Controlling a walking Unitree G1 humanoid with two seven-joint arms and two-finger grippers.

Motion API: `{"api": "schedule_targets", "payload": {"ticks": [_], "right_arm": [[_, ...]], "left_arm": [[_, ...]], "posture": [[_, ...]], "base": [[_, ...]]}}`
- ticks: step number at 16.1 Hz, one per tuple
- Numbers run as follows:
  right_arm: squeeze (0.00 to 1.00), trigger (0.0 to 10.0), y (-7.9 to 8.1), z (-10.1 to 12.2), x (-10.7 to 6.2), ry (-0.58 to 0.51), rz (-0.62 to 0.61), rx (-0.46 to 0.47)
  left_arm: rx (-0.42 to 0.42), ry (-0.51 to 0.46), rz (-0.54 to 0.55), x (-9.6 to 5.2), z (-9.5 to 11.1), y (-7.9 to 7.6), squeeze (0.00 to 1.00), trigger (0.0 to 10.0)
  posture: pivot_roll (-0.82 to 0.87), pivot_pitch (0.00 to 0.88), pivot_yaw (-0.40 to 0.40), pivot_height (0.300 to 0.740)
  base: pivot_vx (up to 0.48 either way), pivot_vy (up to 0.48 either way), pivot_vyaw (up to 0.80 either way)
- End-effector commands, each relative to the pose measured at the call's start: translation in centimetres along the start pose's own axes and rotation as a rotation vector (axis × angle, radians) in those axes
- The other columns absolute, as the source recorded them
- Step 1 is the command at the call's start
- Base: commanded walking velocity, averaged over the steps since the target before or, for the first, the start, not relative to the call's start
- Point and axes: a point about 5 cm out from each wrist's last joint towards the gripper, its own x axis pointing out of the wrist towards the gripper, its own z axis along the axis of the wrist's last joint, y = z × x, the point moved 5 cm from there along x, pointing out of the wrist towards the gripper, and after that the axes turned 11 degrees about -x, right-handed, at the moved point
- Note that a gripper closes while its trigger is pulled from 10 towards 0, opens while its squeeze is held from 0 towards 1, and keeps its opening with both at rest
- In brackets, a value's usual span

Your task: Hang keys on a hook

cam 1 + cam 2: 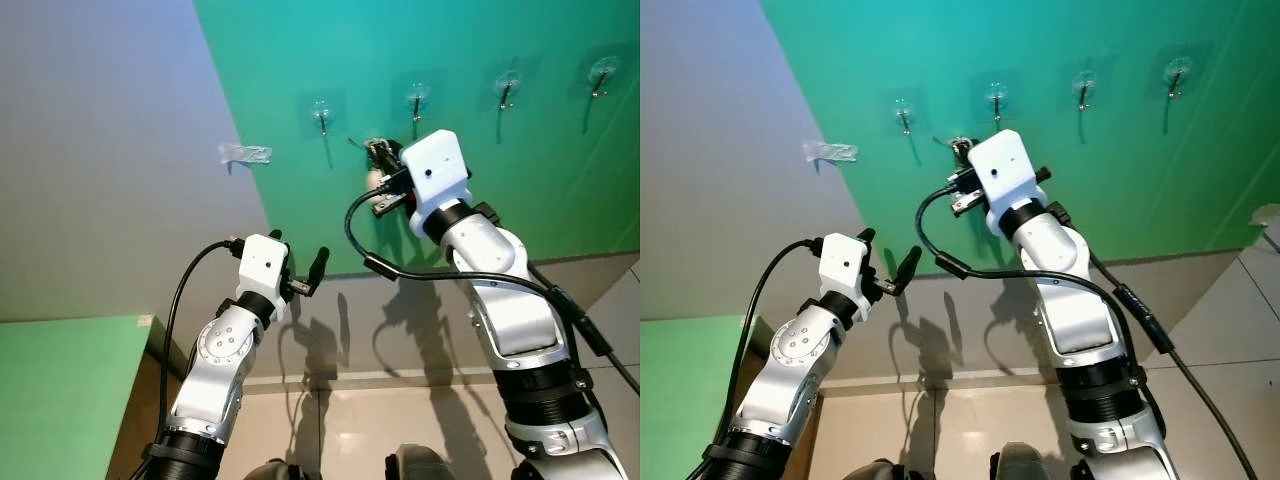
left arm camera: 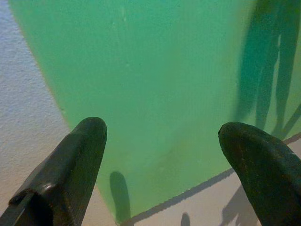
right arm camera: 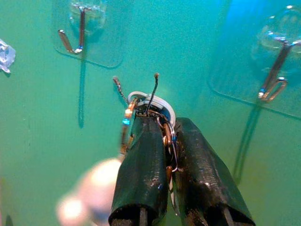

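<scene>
My right gripper (image 1: 378, 152) is raised against the green wall, shut on a bunch of keys (image 3: 149, 106) with a white ring and thin wires sticking out past the fingertips. The keys sit between two clear stick-on hooks, one hook (image 3: 77, 29) to one side and another hook (image 3: 272, 77) to the other, without touching either. In the left eye view the gripper is between a hook (image 1: 322, 113) and a second hook (image 1: 416, 102), a little below them. My left gripper (image 1: 298, 268) is held lower, open and empty, facing the wall.
Two more hooks (image 1: 507, 88) (image 1: 601, 74) line the green wall to the right. A scrap of clear tape (image 1: 245, 154) sticks on the grey wall at left. A green surface (image 1: 60, 390) lies at lower left, tiled floor (image 1: 400, 420) below.
</scene>
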Motion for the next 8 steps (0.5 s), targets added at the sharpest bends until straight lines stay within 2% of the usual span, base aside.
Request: {"api": "schedule_targets", "payload": {"ticks": [1, 8], "right_arm": [[0.0, 0.0, 0.6, 1.1, 0.0, -0.035, 0.028, 0.004], [0.0, 0.0, 0.7, 3.0, 0.3, -0.092, 0.049, 0.006]], "left_arm": [[0.008, -0.009, -0.006, -0.2, 0.3, 0.0, 0.0, 10.0], [0.008, -0.01, -0.014, -0.2, 0.3, -0.2, 0.0, 10.0]], "posture": [[-0.26, 0.06, 0.129, 0.72], [-0.26, 0.054, 0.126, 0.72]], "base": [[0.0, 0.0, 0.0], [0.0, 0.0, 0.0]]}}
